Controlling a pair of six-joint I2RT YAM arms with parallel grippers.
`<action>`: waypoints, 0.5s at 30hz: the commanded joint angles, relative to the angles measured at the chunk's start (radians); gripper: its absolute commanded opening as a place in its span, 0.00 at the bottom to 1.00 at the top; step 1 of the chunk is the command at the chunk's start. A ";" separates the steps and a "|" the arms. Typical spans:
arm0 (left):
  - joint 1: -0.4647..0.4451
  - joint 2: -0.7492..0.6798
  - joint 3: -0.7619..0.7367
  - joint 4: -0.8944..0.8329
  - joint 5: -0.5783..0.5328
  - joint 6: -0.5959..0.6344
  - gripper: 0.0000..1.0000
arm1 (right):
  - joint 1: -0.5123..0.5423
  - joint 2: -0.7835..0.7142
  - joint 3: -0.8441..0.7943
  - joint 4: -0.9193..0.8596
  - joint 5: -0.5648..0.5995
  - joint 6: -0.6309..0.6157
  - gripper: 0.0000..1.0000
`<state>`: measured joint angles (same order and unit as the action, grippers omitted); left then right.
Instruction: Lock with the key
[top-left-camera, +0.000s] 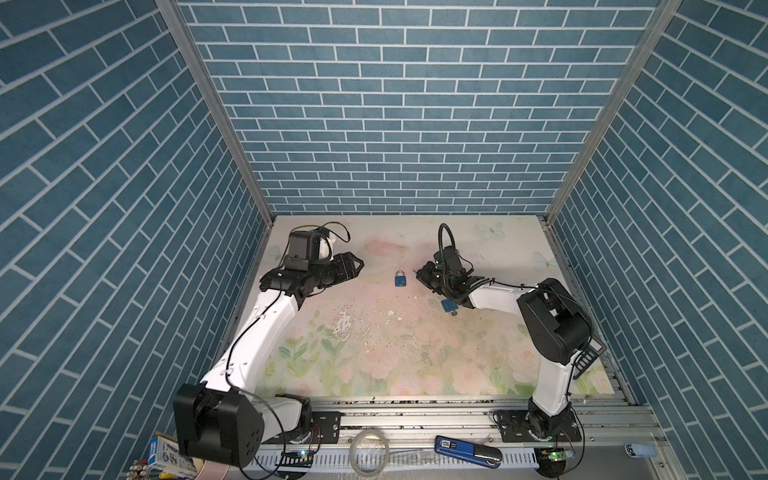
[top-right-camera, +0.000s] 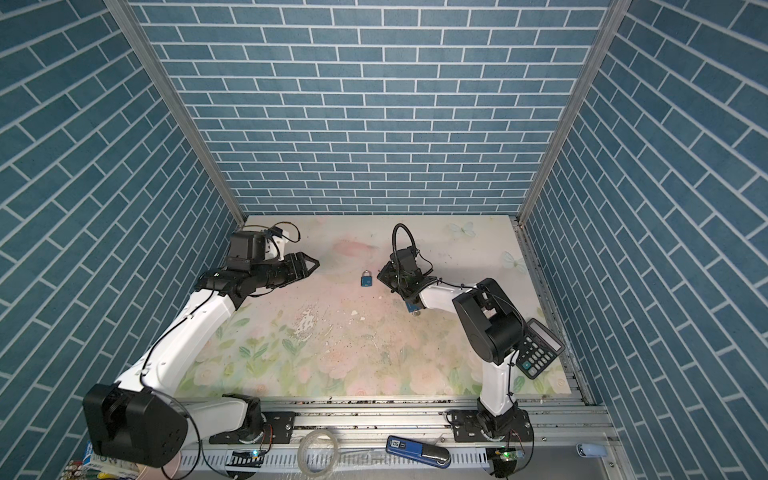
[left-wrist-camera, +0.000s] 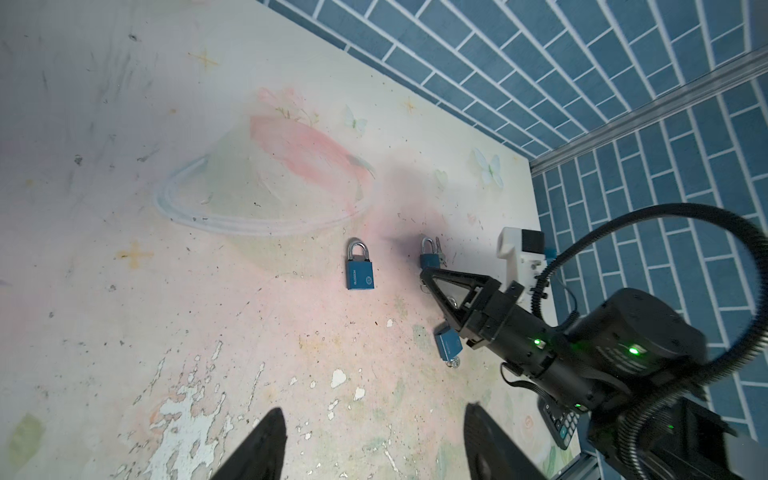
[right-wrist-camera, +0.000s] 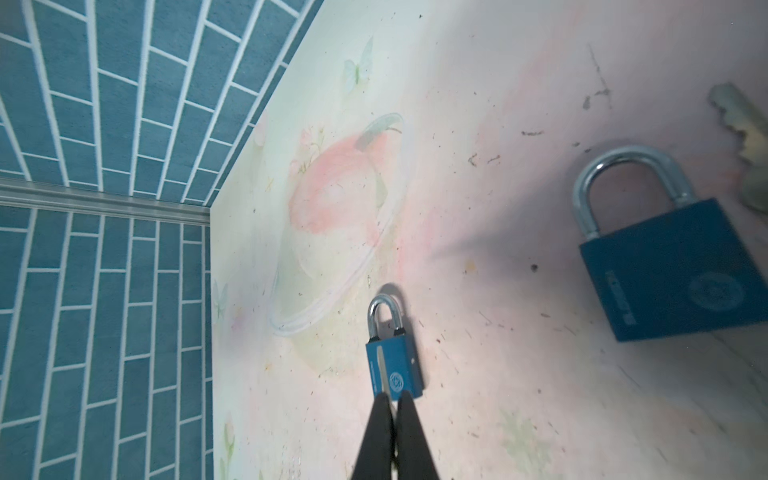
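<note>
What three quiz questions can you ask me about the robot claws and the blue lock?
1. True or false: the left claw is holding something.
2. Pick one. The padlock lies: A) inside the left claw, B) on the table between the two claws, C) on top of a robot arm.
3. Fill the gap: the right claw is shut on a thin metal ____.

Key:
1. False. It is open and empty.
2. B.
3. key, which points at the padlock in the right wrist view.
</note>
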<state>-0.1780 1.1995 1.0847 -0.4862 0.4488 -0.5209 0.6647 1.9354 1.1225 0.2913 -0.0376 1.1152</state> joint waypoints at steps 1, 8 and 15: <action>0.018 -0.052 -0.019 0.037 -0.003 0.001 0.74 | 0.025 0.045 0.052 0.001 0.115 0.024 0.00; 0.075 -0.068 -0.047 0.040 0.044 -0.005 0.85 | 0.048 0.132 0.114 0.008 0.152 0.054 0.00; 0.106 -0.095 -0.080 0.057 0.057 -0.033 0.97 | 0.059 0.147 0.104 0.023 0.180 0.067 0.00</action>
<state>-0.0822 1.1294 1.0145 -0.4496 0.4873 -0.5461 0.7200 2.0663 1.2160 0.2996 0.1001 1.1484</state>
